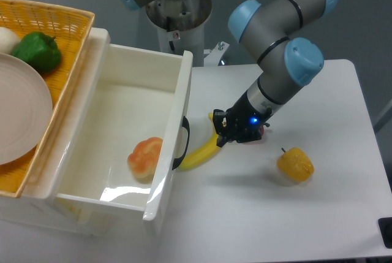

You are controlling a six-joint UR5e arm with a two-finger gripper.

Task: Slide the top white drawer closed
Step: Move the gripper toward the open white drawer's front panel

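Note:
The top white drawer (179,94) stands pulled far out of the cabinet, its front panel facing right with a curved black handle (183,143). An orange-coloured fruit (146,157) lies inside it. My gripper (224,133) hangs well above the table just right of the drawer front, above the upper end of a banana (199,154). Its dark fingers point toward the drawer. I cannot make out whether they are open or shut.
A woven yellow basket (67,27) on the cabinet top holds a plate (18,113), a green pepper (37,51) and a white object. A yellow pepper (295,163) lies on the table at right. A red pepper (263,129) is almost hidden behind the wrist.

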